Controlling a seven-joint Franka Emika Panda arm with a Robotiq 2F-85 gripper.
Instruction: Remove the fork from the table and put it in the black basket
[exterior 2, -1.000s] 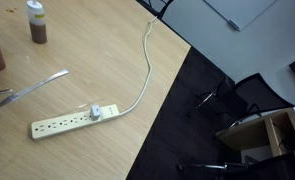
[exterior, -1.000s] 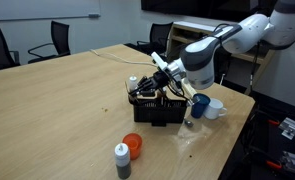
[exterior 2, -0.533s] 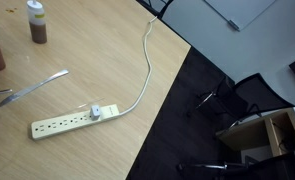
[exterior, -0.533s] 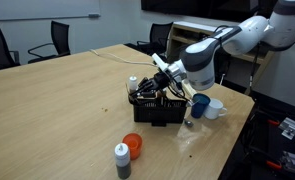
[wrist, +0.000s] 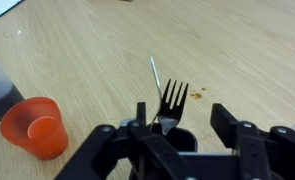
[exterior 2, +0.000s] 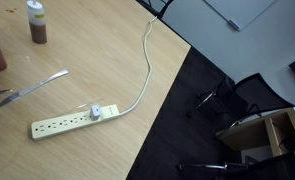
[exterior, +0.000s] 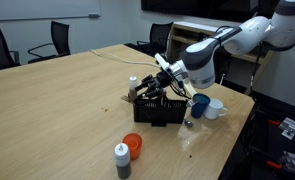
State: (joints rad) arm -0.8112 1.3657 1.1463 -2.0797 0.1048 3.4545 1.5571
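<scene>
In the wrist view the fork (wrist: 170,100) stands tines up between my gripper's (wrist: 184,118) fingers, its lower end in a dark round pocket just below the jaws. The jaws stand open, with a gap between the fork and each finger (wrist: 227,118). In an exterior view the gripper (exterior: 155,88) hangs right over the black basket (exterior: 159,112), which sits near the table's right end; the fork is too small to make out there.
A blue cup (exterior: 200,103) and a white mug (exterior: 216,108) stand beside the basket. An orange cup (exterior: 134,146) and a small bottle (exterior: 121,158) sit nearer the front. Elsewhere on the table lie a power strip (exterior 2: 74,121) and a silvery utensil (exterior 2: 32,87).
The jaws have gone from shut to open, letting go of the fork. The arm has barely moved over the basket.
</scene>
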